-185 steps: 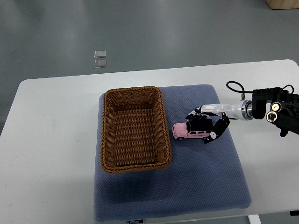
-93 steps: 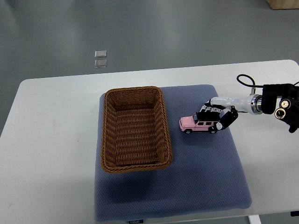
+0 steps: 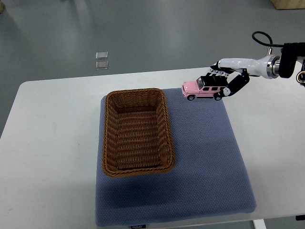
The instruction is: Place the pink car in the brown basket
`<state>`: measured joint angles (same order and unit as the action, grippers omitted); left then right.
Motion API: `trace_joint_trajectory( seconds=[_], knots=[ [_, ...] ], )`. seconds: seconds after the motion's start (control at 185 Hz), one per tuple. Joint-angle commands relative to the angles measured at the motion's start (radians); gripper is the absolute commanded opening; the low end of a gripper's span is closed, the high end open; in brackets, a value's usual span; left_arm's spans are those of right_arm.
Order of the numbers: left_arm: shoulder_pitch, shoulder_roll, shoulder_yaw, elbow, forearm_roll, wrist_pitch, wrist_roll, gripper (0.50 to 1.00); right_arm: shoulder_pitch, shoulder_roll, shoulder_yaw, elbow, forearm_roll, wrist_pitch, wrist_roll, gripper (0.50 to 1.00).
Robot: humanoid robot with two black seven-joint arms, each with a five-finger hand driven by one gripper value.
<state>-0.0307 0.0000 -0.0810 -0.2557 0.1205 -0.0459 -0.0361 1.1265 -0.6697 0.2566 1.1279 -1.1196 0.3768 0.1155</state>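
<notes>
**Pink car held above the mat's far edge**

A white worktop with rounded corners fills most of the frame, and a blue-grey mat covers its middle. On the left part of the mat sits the brown basket, a rectangular woven one with nothing in it. The right robot hand reaches in from the upper right of the frame on a white forearm, its dark fingers clasped around the rear of the pink car. The car is level, nose pointing left, over the mat's upper edge and to the upper right of the basket. Beyond the worktop lies a grey floor with two small clear squares at upper left.
</notes>
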Motion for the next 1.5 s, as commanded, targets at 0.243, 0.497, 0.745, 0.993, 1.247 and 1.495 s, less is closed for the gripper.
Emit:
trace_joint_trajectory(
  seconds=[0.243, 0.497, 0.745, 0.993, 1.247, 1.495],
  knots=[
    [0.000, 0.000, 0.000, -0.001, -0.001, 0.000, -0.001, 1.000, 0.029, 0.343, -0.019, -0.181, 0.001, -0.019, -0.002, 0.500],
    [0.000, 0.000, 0.000, -0.004, 0.001, 0.000, -0.001, 1.000, 0.019, 0.487, -0.071, -0.267, -0.005, -0.056, -0.002, 0.500],
    [0.000, 0.000, 0.003, -0.004, 0.001, 0.000, -0.001, 1.000, -0.036, 0.559, -0.094, -0.312, -0.009, -0.128, -0.002, 0.500],
    [0.000, 0.000, 0.003, -0.002, 0.001, 0.000, -0.001, 1.000, -0.047, 0.576, -0.088, -0.324, 0.000, -0.148, 0.000, 0.897],
    [0.000, 0.000, 0.003, -0.001, 0.001, 0.000, -0.001, 1.000, -0.033, 0.509, 0.045, -0.324, 0.030, -0.133, 0.000, 0.911],
    [0.000, 0.000, 0.001, -0.002, 0.001, 0.000, -0.001, 1.000, -0.197, 0.418, 0.464, -0.318, 0.388, -0.136, 0.010, 0.911]
  ],
)
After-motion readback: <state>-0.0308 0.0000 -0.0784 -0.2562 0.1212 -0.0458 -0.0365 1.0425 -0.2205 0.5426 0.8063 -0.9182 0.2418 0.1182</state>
